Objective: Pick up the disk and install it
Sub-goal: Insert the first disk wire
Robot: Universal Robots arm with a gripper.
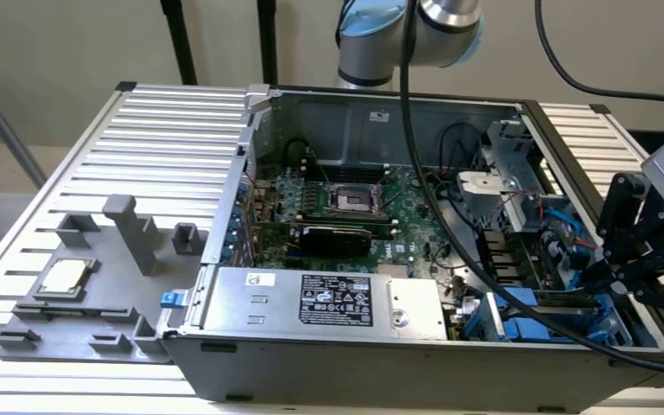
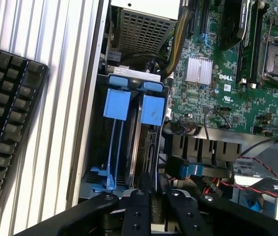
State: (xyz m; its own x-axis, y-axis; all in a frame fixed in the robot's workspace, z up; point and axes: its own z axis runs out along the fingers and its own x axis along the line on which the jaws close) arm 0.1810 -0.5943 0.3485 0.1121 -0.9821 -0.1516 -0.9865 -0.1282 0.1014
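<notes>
The disk stands on edge in the drive bay at the case's corner, a thin grey slab in a blue carrier whose tab shows at its far end. My gripper sits at the near end of the disk, its black fingers shut on the slab's edge. In the exterior view, the gripper hangs over the bay at the exterior view's right, above the disk and blue rails.
A second blue carrier stands empty beside the disk. A grey power supply box, the motherboard and black cables crowd the case. A keyboard lies on the ribbed table. A CPU chip rests on a grey fixture.
</notes>
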